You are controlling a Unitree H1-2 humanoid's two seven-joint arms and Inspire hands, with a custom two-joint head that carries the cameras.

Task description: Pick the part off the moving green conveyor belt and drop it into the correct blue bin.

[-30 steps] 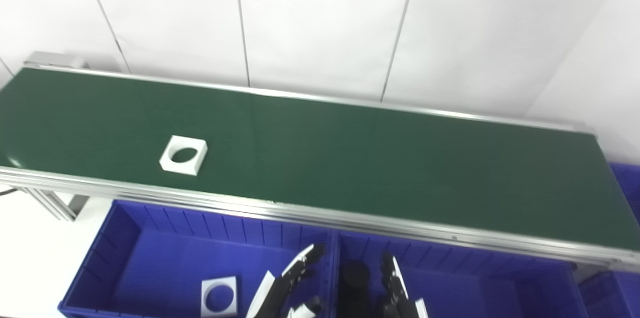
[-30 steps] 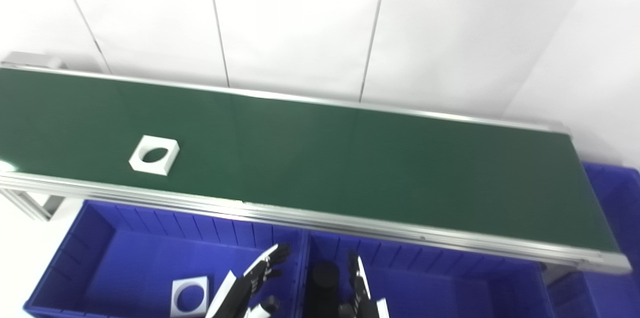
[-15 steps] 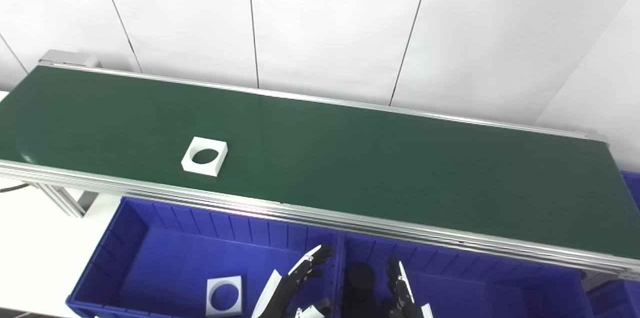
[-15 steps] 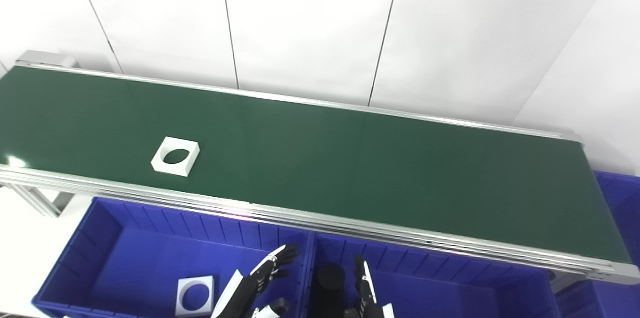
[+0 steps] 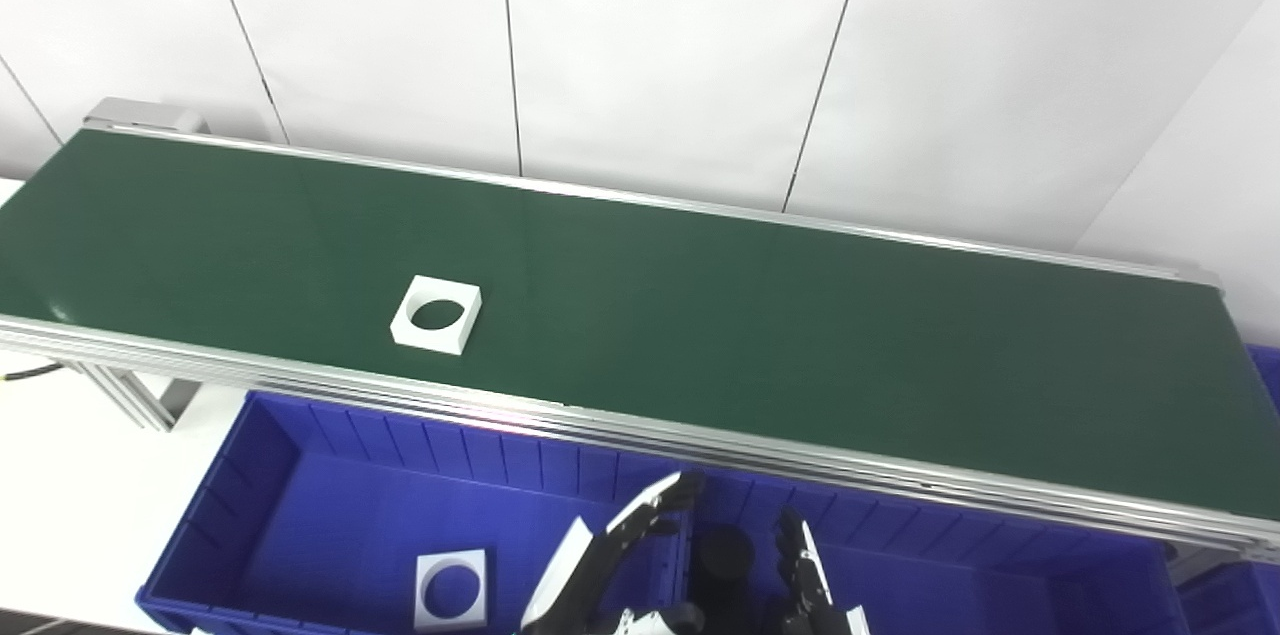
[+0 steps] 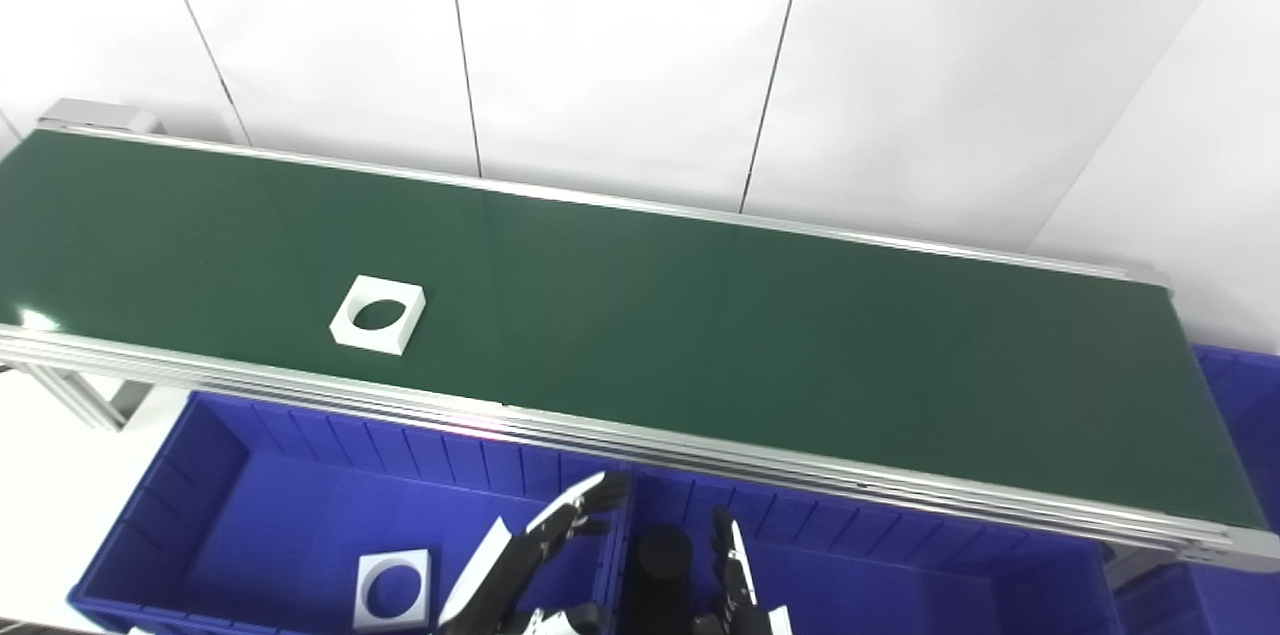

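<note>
Over the left bin (image 5: 300, 475), left hand (image 5: 610, 565) stretches, fingers spread.

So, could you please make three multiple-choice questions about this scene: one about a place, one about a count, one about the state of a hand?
1. Where does the white square part with a round hole lie on the green conveyor belt?
A. towards its left end
B. at its right end
C. in the exact middle

2. How many white square parts are visible in all?
A. one
B. two
C. four

3. What is the state of the left hand?
A. shut on a white part
B. open, holding nothing
C. resting on the belt

Answers:
1. A: it sits in the belt's left portion.
2. B: one is on the belt, another white square part lies in the left blue bin.
3. B: its fingers are spread above the bins, with nothing in them.
</note>
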